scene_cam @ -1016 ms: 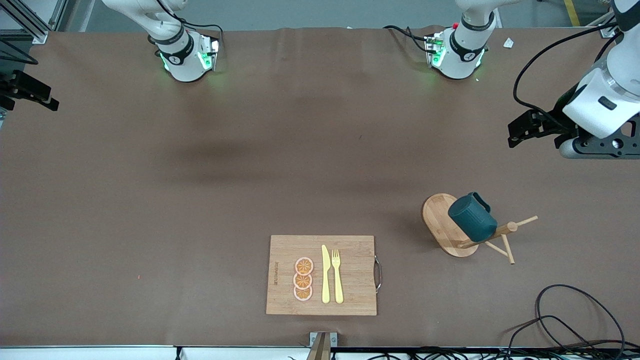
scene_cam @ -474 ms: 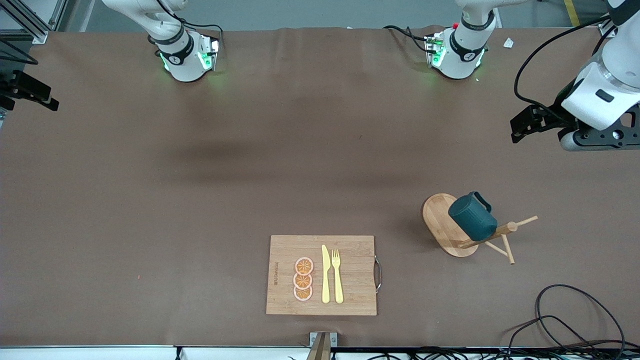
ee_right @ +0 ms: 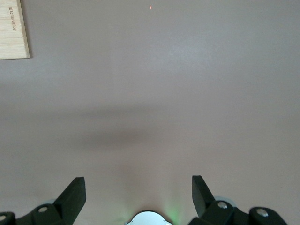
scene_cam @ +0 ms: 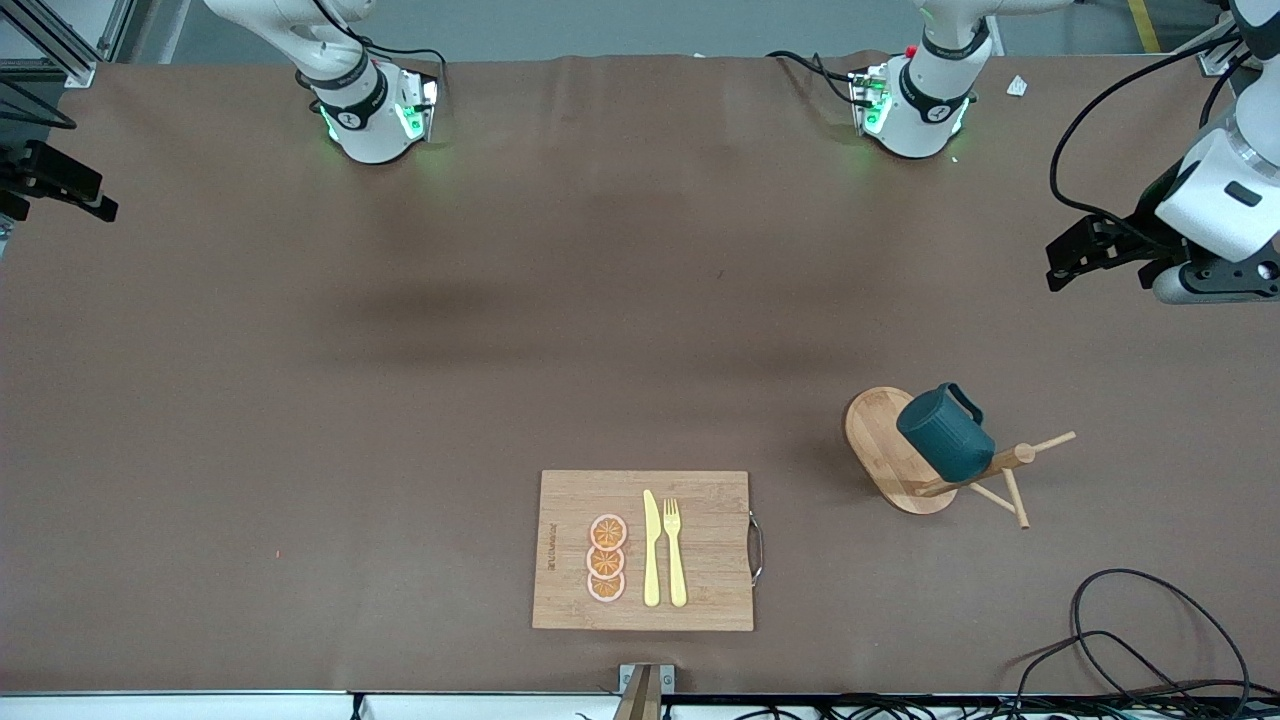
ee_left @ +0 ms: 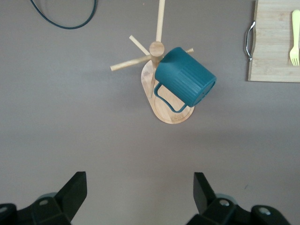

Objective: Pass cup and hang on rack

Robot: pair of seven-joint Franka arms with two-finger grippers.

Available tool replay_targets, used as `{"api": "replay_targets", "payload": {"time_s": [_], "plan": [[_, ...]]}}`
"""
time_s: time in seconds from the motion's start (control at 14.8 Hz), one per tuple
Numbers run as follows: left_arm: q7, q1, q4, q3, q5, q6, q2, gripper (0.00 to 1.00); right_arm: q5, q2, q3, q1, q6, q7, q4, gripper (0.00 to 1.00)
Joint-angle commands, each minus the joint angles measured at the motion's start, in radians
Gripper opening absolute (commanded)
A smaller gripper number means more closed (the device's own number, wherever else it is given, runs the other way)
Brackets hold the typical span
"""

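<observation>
The dark teal cup (scene_cam: 945, 435) hangs tilted with its mouth over a peg of the light wooden rack (scene_cam: 875, 432). It also shows in the left wrist view (ee_left: 185, 82), with the rack's oval base (ee_left: 171, 113) under it. My left gripper (ee_left: 139, 178) is open and empty. It is up in the air at the left arm's end of the table (scene_cam: 1205, 285), well apart from the rack. My right gripper (ee_right: 138, 180) is open and empty over bare table by its own base (ee_right: 149, 218). It is at the edge of the front view.
A bamboo cutting board (scene_cam: 710, 500) with orange slices (scene_cam: 606, 558), a yellow knife (scene_cam: 651, 550) and a fork (scene_cam: 675, 550) lies near the front edge. Black cables (scene_cam: 1130, 640) lie at the front corner on the left arm's end.
My left gripper has drawn away from the rack toward the left arm's end of the table. The cup stays hanging on the rack. The right arm has not moved.
</observation>
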Motion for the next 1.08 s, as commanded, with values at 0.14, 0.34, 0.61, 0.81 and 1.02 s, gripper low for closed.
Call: {"api": "replay_targets", "payload": {"time_s": [0.14,0.34,0.61,0.81,1.02], "plan": [[0.009,-0.005,0.002,0.01,-0.01,0.01,-0.021,1.0,-0.008,-0.029,0.013,-0.013,0.006,0.005,-0.026,1.0],[0.006,-0.005,0.004,0.001,-0.009,0.003,-0.024,1.0,-0.008,-0.029,0.013,-0.015,0.006,0.005,-0.026,1.0],[0.02,-0.005,0.028,-0.002,-0.004,0.003,-0.013,1.0,-0.007,-0.029,0.013,-0.015,0.006,0.005,-0.026,1.0],[0.025,-0.002,0.035,0.0,0.0,0.005,-0.002,1.0,-0.008,-0.029,0.013,-0.015,0.006,0.003,-0.026,1.0],[0.026,0.0,0.036,0.004,0.001,0.005,-0.001,1.0,-0.008,-0.029,0.013,-0.013,0.006,0.003,-0.026,1.0]]}}
